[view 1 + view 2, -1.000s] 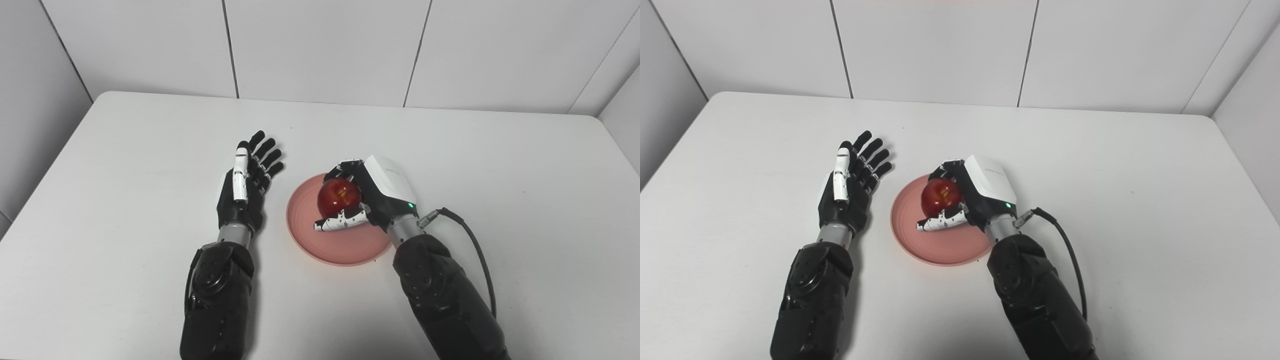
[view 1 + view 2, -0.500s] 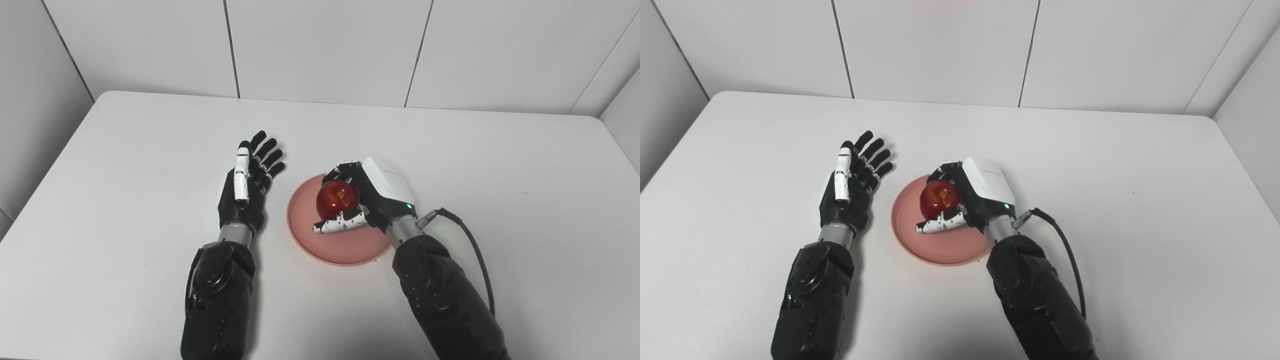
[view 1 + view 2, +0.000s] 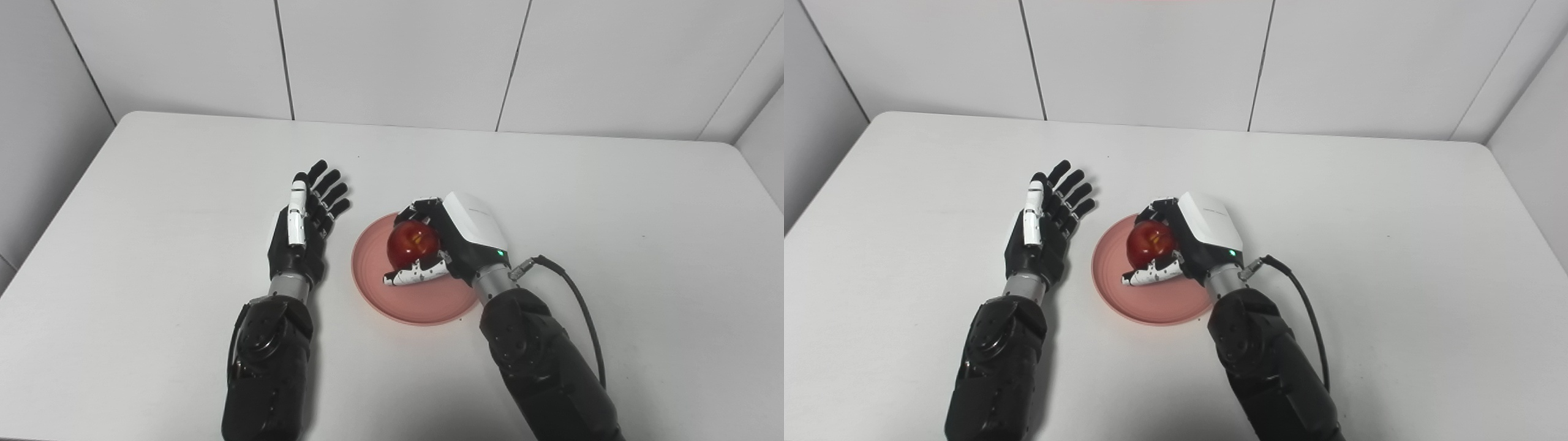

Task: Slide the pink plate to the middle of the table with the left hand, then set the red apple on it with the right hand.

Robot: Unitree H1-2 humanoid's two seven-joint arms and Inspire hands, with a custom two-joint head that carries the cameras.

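On the white table (image 3: 153,184), ringed by pale panelled walls (image 3: 392,55), the left hand (image 3: 301,229) lies with fingers spread, holding nothing. At its 3 o'clock the pink plate (image 3: 422,303) sits mid-table. The right hand (image 3: 456,242) wraps the red apple (image 3: 413,243) above it.

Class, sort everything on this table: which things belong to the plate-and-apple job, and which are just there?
Belongs to the job:
pink plate
red apple
right robot hand, closed on the apple
left robot hand, open beside the plate

Just there:
black cable
white table
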